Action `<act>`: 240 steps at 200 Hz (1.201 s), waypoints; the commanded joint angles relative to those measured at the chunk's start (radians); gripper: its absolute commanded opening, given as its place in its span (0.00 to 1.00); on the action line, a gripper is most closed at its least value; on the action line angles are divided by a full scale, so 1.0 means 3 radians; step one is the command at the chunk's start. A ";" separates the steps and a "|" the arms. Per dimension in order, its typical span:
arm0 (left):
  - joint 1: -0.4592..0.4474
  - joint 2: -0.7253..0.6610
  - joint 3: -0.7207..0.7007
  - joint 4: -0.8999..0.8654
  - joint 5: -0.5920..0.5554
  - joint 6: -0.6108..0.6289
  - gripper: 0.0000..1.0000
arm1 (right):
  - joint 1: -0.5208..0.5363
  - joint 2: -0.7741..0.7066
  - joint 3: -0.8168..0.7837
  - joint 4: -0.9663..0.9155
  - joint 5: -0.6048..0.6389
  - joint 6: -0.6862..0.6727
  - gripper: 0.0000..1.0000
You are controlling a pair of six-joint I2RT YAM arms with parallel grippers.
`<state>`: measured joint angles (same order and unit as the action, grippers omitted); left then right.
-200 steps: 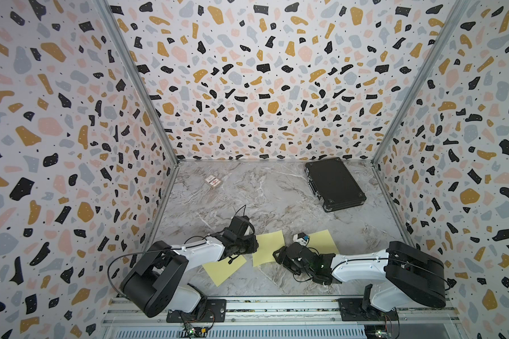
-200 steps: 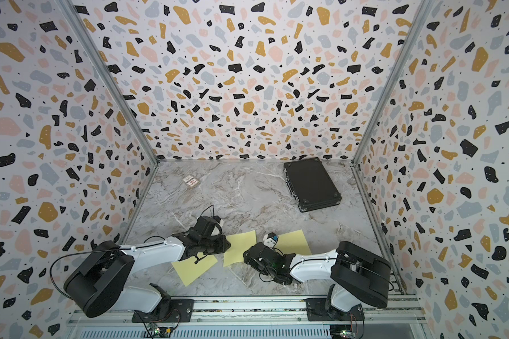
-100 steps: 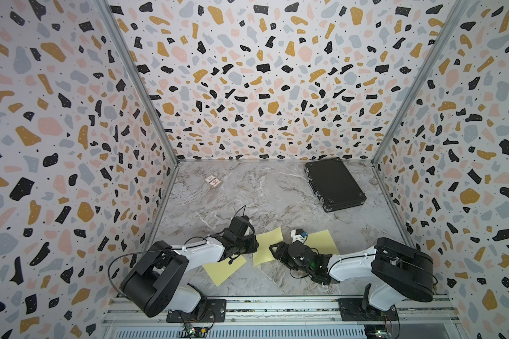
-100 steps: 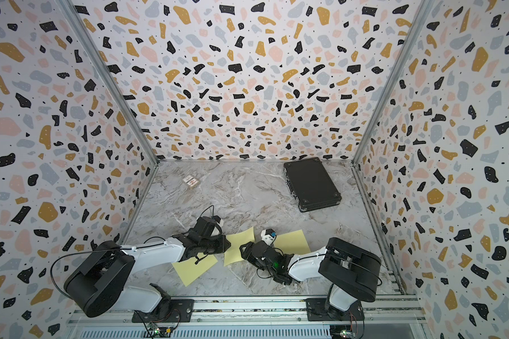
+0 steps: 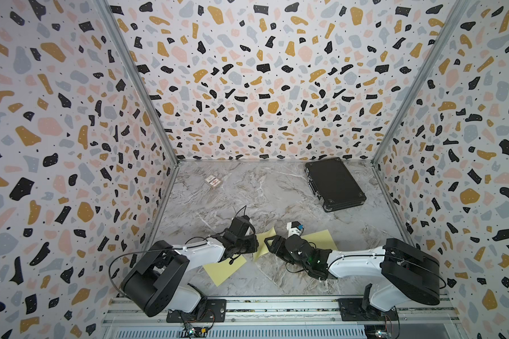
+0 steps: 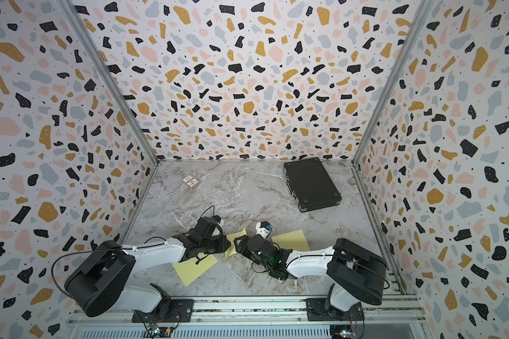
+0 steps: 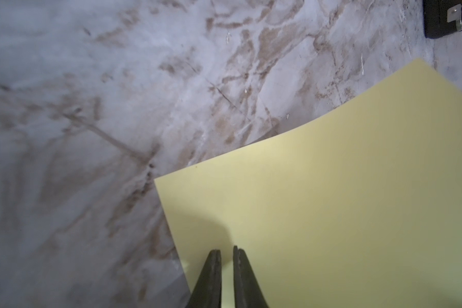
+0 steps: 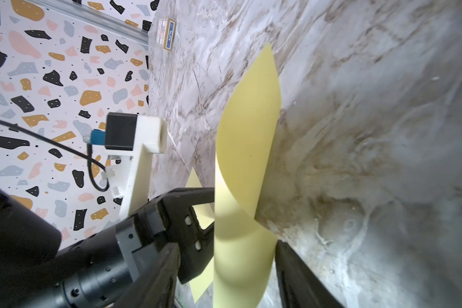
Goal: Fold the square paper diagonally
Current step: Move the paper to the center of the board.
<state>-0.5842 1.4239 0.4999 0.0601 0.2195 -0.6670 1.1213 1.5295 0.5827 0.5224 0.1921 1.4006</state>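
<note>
The square paper (image 5: 266, 234) (image 6: 238, 234) is pale yellow and stands curled up off the marble table between my two grippers in both top views. My left gripper (image 5: 257, 246) (image 7: 226, 250) is nearly shut and rests on top of it near its edge, leaving only a thin slit between the jaws. Beyond the tips, the sheet (image 7: 331, 200) bows upward. My right gripper (image 5: 269, 245) (image 8: 227, 245) is open. The rolled part of the sheet (image 8: 251, 120) sits between its fingers, apart from one of them. That curl hides the left gripper's tips in the right wrist view.
Another yellow sheet (image 5: 221, 271) lies flat under the left arm, and a third (image 5: 321, 239) lies under the right arm. A black case (image 5: 335, 183) sits at the back right and a small card packet (image 5: 212, 181) at the back left. Patterned walls enclose the table.
My right gripper has moved left toward the left gripper and now straddles the paper. The paper has curled up narrower and taller. The left arm has stayed put.
</note>
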 commanded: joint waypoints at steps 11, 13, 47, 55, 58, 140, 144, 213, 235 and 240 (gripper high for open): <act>-0.0006 0.0137 -0.0158 -0.0369 -0.0241 0.0020 0.16 | -0.0002 -0.0116 -0.0043 -0.0217 0.0082 0.0067 0.64; -0.0006 0.0137 -0.0158 -0.0368 -0.0238 0.0018 0.16 | -0.0004 -0.0118 -0.0056 -0.0175 0.0085 0.0077 0.64; -0.0006 0.0120 -0.0168 -0.0379 -0.0255 0.0011 0.16 | -0.0001 -0.0084 -0.0237 0.0477 0.0135 0.0172 0.64; -0.0006 0.0112 -0.0166 -0.0388 -0.0260 0.0012 0.16 | -0.0003 -0.0064 -0.0204 0.0528 0.0107 0.0137 0.63; -0.0006 0.0107 -0.0164 -0.0392 -0.0261 0.0010 0.16 | -0.0004 -0.0056 -0.0185 0.0544 0.0092 0.0115 0.62; -0.0006 0.0076 -0.0173 -0.0425 -0.0305 -0.0009 0.16 | -0.0002 -0.0027 0.0035 0.0140 -0.0067 -0.0181 0.52; -0.0006 0.0080 -0.0173 -0.0425 -0.0300 -0.0009 0.16 | -0.0001 -0.0022 0.0028 0.0119 -0.0061 -0.0164 0.53; -0.0006 0.0078 -0.0178 -0.0455 -0.0327 -0.0004 0.16 | -0.0004 -0.0086 -0.0014 -0.0063 -0.0043 -0.0112 0.62; -0.0006 0.0056 -0.0178 -0.0476 -0.0348 -0.0013 0.16 | -0.0001 -0.0169 -0.0026 -0.0275 -0.0051 -0.0088 0.61; -0.0006 0.0049 -0.0175 -0.0481 -0.0351 -0.0011 0.16 | -0.0003 -0.0194 -0.0016 -0.0396 -0.0034 -0.0074 0.61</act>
<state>-0.5903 1.4178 0.4953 0.0616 0.1986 -0.6697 1.1210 1.5246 0.5804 0.5148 0.1627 1.3678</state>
